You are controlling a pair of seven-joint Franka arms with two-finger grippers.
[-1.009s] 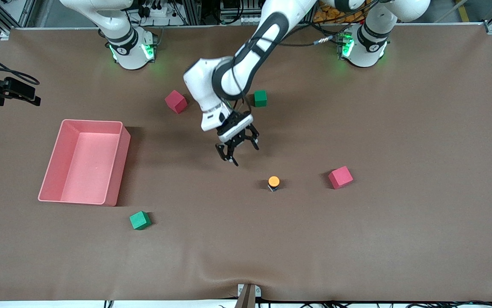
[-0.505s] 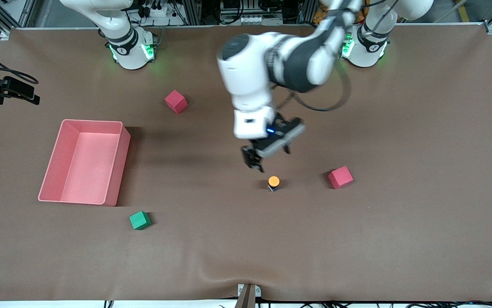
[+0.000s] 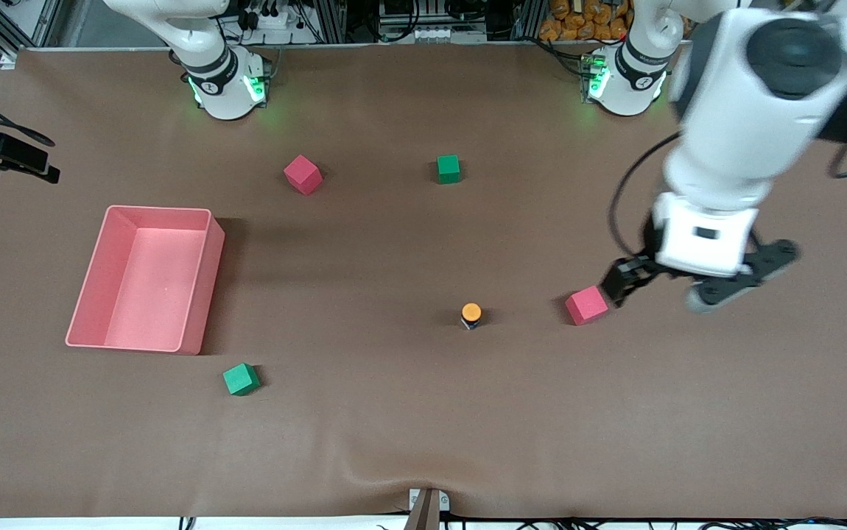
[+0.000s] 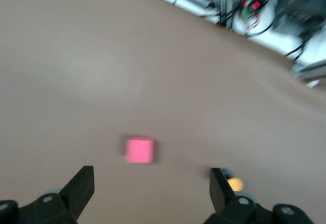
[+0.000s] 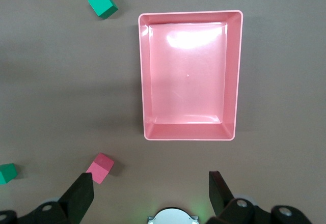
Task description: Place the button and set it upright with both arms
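Standing cap-up already, the button [image 3: 471, 314] sits on the brown table cover [image 3: 409, 412], roughly mid-table, touching nothing. A red cube [image 3: 586, 305] lies near it toward the left arm's end; the green cube [image 3: 241, 379] is nearer the front camera, toward the right arm's end. Another red cube [image 3: 302, 174] and green cube [image 3: 448, 168] lie farther back. The pink bin [image 3: 202, 287] is empty.

Left gripper [image 3: 696, 283] hangs over the cover by the near red cube, toward the left arm's end, fingers spread wide, holding nothing. In the left wrist view the orange cap [image 4: 235, 184] peeks beside one finger [image 4: 218, 188].

Right gripper [image 5: 150, 196] is up over the zone between its base and the bin, fingers [image 5: 81, 193] spread and empty; that arm waits.

My read: the button looks placed and upright. If I must touch it again, I'd come straight down, centre the fingers on the dark body below the cap, and close slowly; a small, narrow piece like this probably tips at any sideways nudge.
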